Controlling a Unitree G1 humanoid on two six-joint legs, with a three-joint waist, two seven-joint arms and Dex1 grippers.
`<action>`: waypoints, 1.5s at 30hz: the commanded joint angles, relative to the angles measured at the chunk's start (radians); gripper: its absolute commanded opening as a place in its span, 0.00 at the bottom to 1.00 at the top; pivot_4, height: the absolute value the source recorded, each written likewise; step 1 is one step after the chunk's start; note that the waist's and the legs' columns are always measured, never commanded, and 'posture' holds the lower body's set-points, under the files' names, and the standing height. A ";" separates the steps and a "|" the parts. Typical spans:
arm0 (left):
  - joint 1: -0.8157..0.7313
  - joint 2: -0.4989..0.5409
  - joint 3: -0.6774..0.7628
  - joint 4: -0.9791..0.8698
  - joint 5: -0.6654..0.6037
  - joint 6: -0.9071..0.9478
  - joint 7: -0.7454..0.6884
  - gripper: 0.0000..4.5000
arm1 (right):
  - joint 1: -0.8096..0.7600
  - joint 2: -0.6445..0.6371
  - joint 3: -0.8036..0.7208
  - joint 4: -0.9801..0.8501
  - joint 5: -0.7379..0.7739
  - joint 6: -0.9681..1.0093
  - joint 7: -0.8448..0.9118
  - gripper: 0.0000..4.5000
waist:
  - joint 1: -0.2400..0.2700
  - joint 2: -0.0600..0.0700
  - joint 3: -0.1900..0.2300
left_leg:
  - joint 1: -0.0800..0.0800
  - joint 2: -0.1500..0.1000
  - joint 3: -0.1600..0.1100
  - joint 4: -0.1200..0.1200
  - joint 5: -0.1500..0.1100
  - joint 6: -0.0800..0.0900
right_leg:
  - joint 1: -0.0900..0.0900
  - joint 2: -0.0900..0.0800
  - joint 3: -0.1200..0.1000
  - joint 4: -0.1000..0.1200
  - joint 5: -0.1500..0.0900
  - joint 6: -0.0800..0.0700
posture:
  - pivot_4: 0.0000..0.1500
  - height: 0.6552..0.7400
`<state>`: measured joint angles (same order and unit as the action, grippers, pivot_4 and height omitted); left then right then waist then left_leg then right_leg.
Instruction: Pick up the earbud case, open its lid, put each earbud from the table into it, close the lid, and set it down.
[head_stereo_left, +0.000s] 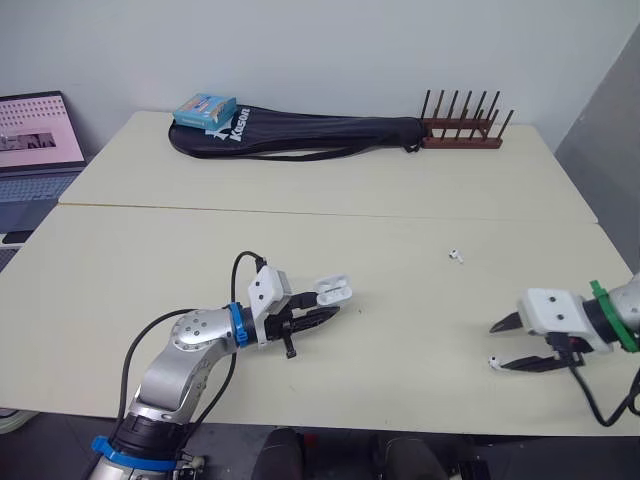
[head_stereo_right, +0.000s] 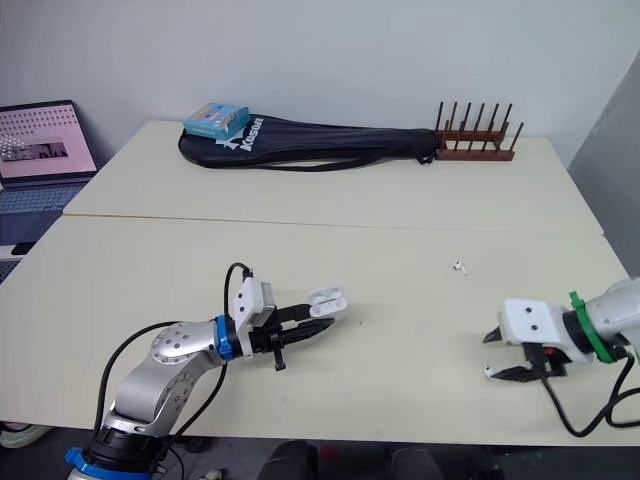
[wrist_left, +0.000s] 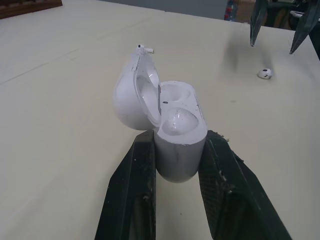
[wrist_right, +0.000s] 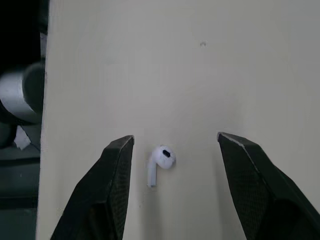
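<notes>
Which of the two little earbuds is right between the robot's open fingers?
The front earbud, lying between the open fingers of the right gripper. The other earbud sits alone, farther back.
</notes>
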<state>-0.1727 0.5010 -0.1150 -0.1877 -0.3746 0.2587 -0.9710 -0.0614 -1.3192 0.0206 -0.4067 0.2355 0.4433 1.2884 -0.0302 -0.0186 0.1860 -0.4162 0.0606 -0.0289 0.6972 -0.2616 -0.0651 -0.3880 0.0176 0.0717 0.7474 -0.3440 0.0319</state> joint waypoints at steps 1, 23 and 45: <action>-0.022 -0.012 -0.007 -0.014 0.000 -0.014 0.003 0.18 | -0.022 0.004 0.042 -0.180 -0.034 0.247 -0.112 0.61 | -0.001 0.000 0.000 | 0.000 0.000 0.000 0.000 0.000 0.000 | 0.000 0.000 0.000 0.000 0.000 0.000 | 1.00 0.28; -0.009 -0.020 -0.017 -0.024 0.006 -0.020 0.024 0.18 | -0.045 0.031 0.158 -0.104 -0.123 0.335 -0.184 0.61 | 0.000 -0.001 0.000 | -0.001 -0.001 0.001 0.000 0.000 0.000 | 0.001 -0.001 0.000 -0.005 0.000 0.001 | 1.00 0.28; -0.013 -0.037 -0.032 -0.012 0.021 -0.026 0.022 0.18 | -0.096 0.048 0.151 -0.090 -0.055 0.380 -0.112 0.09 | -0.001 -0.001 0.000 | -0.001 -0.001 0.001 0.000 0.000 0.000 | 0.001 -0.001 0.000 -0.005 -0.001 0.001 | 1.00 0.28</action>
<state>-0.1799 0.4681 -0.1491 -0.1830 -0.3505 0.2533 -0.9490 -0.1428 -1.2686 0.1890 -0.4869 0.1598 0.8179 1.1588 -0.0309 -0.0194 0.1862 -0.4175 0.0599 -0.0280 0.6969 -0.2618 -0.0649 -0.3875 0.0167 0.0718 0.7421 -0.3445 0.0328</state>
